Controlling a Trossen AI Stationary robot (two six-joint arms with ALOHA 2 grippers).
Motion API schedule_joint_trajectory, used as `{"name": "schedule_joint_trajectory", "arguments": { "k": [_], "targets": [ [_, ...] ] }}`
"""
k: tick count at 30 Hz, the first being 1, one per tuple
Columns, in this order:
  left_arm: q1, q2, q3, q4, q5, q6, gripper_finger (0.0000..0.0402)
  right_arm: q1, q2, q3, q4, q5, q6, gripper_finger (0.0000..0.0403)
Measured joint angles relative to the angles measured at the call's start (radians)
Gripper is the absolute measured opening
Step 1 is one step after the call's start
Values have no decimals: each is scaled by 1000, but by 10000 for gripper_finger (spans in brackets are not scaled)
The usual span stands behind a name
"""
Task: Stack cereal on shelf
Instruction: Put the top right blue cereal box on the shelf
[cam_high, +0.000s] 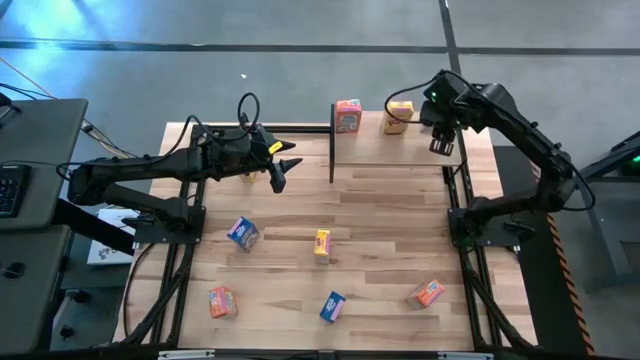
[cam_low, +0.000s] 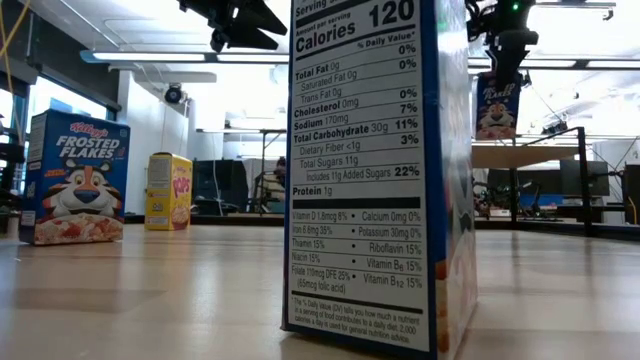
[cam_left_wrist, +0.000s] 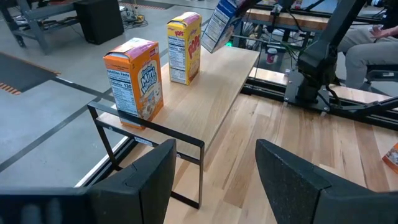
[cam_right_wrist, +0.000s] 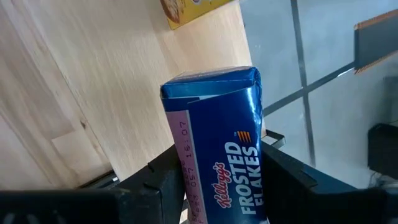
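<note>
One table (cam_high: 380, 215): wide bare centre.
Shelf (cam_high: 400, 150): one, far edge.
Cereal: two on shelf, orange-pink box (cam_high: 347, 116), yellow box (cam_high: 398, 117); five on table.
Right tool (cam_high: 440, 146): grips blue box (cam_right_wrist: 214, 155) above shelf.
Left tool (cam_high: 281, 168): open, empty.

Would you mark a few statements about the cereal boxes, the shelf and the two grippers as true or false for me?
1. The right gripper holds a blue Frosted Flakes box. True.
2. The shelf carries no boxes. False: an orange-pink box and a yellow box stand on it.
3. The left gripper is shut on a yellow box. False: it is open and holds nothing.
4. Several boxes sit on the tabletop in front of the shelf. True.
5. The held blue box already rests on the shelf. False: in the low view it hangs above the board.
</note>
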Motion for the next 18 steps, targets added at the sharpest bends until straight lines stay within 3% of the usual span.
{"name": "schedule_joint_trajectory", "arguments": {
  "k": [11,18],
  "targets": [
    [0,0,0,0,0,0,211,-68,66,0,-2,-34,0,164],
    [0,0,0,0,0,0,211,-102,87,0,-4,-56,2,193]
  ]
}}
